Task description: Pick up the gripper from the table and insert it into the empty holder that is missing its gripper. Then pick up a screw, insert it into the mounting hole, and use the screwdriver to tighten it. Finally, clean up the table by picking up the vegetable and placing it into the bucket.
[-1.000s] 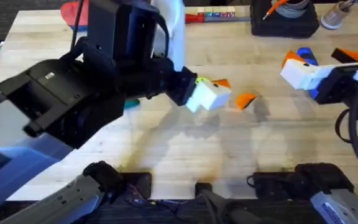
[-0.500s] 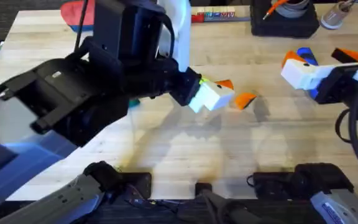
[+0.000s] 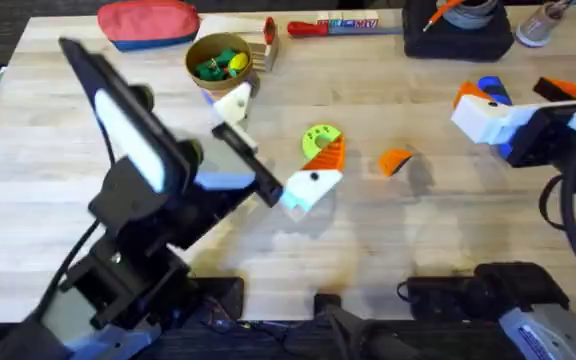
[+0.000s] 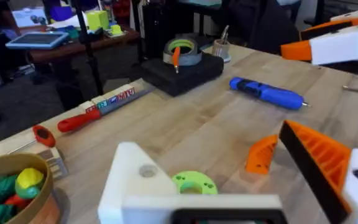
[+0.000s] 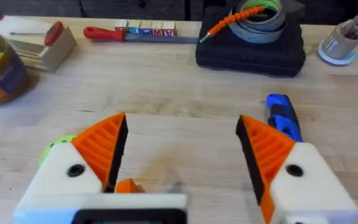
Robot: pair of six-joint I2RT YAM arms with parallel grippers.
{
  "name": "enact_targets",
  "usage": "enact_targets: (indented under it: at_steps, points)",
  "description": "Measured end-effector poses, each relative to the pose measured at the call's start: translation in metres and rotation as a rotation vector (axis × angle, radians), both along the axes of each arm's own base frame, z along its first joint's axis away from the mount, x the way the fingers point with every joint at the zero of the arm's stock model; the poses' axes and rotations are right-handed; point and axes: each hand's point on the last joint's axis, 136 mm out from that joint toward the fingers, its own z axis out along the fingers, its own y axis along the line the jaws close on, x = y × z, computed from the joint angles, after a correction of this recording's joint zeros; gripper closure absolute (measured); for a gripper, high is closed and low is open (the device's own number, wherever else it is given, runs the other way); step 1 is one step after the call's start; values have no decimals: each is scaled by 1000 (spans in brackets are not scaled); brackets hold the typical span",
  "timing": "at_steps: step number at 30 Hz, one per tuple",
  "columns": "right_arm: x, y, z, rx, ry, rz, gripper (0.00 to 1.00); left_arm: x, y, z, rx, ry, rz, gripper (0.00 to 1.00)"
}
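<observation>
near the table's [image 3: 448,235] middle the loose gripper [image 3: 396,161] lies half hidden below the right gripper [image 5: 179,155], fingers spread; the left gripper [image 4: 241,180] is spread too, one white finger [image 4: 132,183] bare.

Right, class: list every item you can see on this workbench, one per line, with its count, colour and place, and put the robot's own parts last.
Wedge: one, orange, table middle.
Disc: one, lime green, left of the wedge.
Bucket: one, tan, far left, toys inside.
Pouch: one, red, far left corner.
Red-handled tool: one, far edge.
Screwdriver: one, blue, right side.
Black box: one, far right, tape roll on top.
Table: one, light wood.
Left pincer: white, open, by the disc.
Right pincer: white and orange, open, right side.
</observation>
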Motion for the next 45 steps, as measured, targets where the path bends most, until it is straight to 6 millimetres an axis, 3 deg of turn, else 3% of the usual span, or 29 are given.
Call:
enact_targets:
  at_steps: [8,11,14,20,45]
  points:
    - [0,0,0,0,0,0,10,-16,28,-15,-71,-94,67,13]
    - [0,0,0,0,0,0,11,-16,38,-31,-70,-71,97,13]
    - [0,0,0,1,0,0,10,-17,46,-33,-77,-59,114,12]
    - [0,0,0,2,0,-1,10,-25,43,-63,-18,53,59,13]
    - [0,0,0,2,0,-1,10,-29,39,-63,-20,55,21,13]
